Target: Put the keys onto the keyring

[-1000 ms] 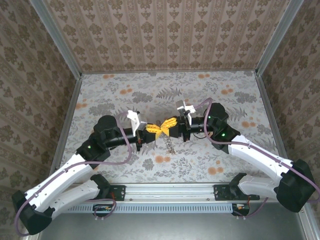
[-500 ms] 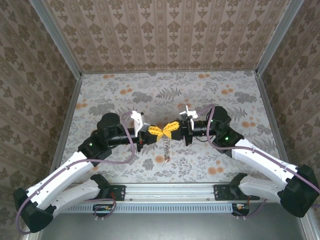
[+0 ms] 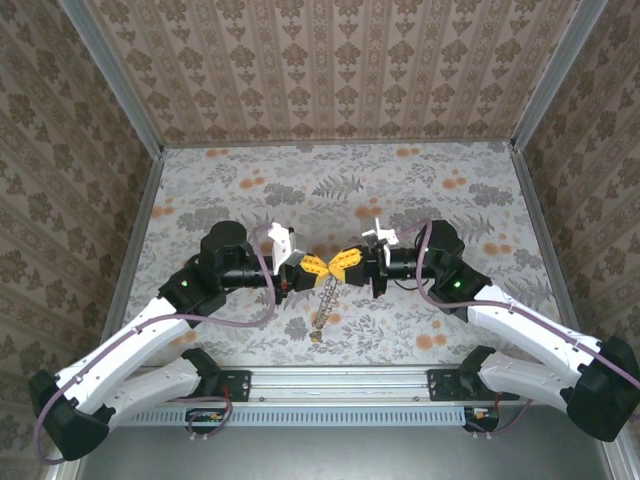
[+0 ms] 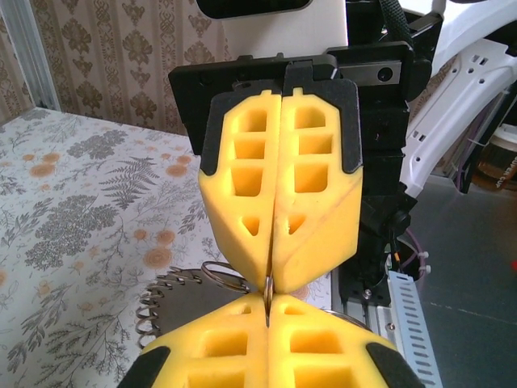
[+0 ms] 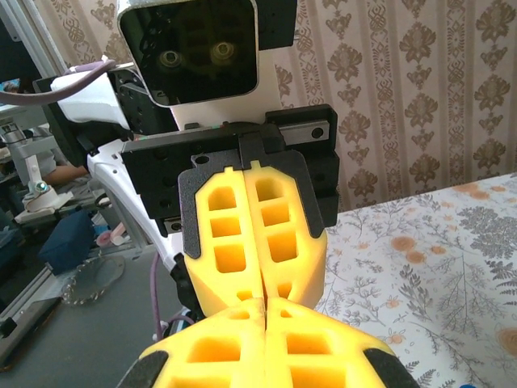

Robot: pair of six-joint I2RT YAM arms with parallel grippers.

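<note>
Above the middle of the table (image 3: 470, 210), the left gripper (image 3: 312, 266) and right gripper (image 3: 346, 260) meet tip to tip, both closed. The keyring (image 3: 322, 300) dangles from the left's pinch. Whether the keys are threaded I cannot tell, so the job looks unfinished.

This is a robotics lab with a staged test cell. The surface (image 3: 330, 175) carries a floral print and is boxed in on three sides by damask wallpaper panels (image 3: 330, 70) set in bare aluminium posts (image 3: 115, 80). A slotted aluminium rail (image 3: 340, 385) runs along the near edge, trailing purple cables (image 3: 250, 310). The right wrist view shows a grey floor (image 5: 48, 323) beyond the cell, cluttered with equipment and a blue bag (image 5: 77, 242).
</note>
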